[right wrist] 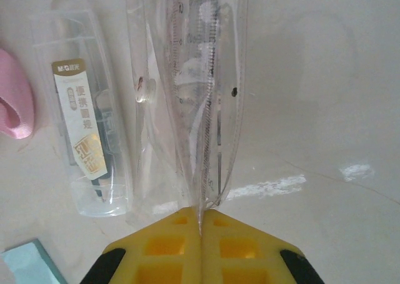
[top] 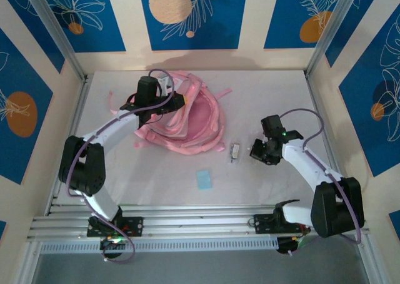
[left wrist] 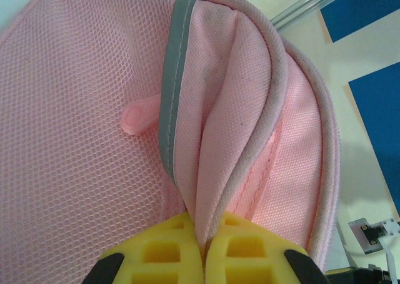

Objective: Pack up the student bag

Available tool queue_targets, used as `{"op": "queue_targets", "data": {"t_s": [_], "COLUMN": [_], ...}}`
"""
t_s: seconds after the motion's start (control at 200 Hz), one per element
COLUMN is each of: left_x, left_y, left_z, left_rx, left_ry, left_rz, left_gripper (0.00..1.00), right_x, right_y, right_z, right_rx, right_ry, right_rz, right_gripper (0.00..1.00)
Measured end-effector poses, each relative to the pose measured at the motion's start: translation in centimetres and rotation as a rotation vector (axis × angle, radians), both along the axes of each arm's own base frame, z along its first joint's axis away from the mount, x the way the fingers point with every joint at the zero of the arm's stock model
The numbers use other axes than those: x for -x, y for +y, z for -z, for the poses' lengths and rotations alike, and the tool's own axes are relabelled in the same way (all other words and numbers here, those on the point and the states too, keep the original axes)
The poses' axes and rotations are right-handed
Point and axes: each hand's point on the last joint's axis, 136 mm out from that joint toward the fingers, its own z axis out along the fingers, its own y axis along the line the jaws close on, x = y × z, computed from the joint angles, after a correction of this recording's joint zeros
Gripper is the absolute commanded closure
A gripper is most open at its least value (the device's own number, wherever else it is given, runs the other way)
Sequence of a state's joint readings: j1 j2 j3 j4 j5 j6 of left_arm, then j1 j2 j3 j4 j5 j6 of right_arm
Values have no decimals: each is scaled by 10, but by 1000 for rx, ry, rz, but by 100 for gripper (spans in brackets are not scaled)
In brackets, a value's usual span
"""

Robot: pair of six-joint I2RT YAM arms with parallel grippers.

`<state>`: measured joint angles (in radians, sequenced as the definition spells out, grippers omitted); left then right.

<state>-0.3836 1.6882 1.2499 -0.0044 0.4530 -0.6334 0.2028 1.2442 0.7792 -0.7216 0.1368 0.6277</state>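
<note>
The student bag, a large soft pink backpack, lies open at the middle back of the table. My left gripper is at its left rim. In the left wrist view that gripper is shut on a fold of the bag's pink fabric, beside a grey strip and a pink zipper pull. My right gripper is low over the table, right of the bag. Its yellow fingers are shut on the end of a clear plastic sleeve of rulers.
A clear plastic case with a printed label lies just left of the sleeve, also seen from above as the clear case. A pale blue flat item lies nearer the front. A pink strap end reaches toward the case.
</note>
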Motion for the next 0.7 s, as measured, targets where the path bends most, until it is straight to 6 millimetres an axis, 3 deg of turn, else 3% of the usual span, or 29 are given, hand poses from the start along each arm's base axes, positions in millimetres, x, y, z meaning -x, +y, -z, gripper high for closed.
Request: {"op": "queue_targets", "data": {"t_s": [0.185,0.34,0.5,0.695], "left_x": [0,-1,-3,-3], "left_y": [0,1,3,3], "left_z": [0,-2,-7,-8], "left_rx": [-5,-8,-13,-15], "left_ry": [3,3,0,6], "left_rz": [2,0,-2,-3], "left_gripper": [100,100,100,100], "right_x": [-1,-15,-37,-56], "right_y": [1,13,49,108], "right_z": [-5,-36,-71,-77], "right_rx": [-26,-108,-264,-397], "right_ry": [-13,-110,-245,-298], "right_rz": [-6,-33,-120,-260], "right_gripper": [100,100,100,100]}}
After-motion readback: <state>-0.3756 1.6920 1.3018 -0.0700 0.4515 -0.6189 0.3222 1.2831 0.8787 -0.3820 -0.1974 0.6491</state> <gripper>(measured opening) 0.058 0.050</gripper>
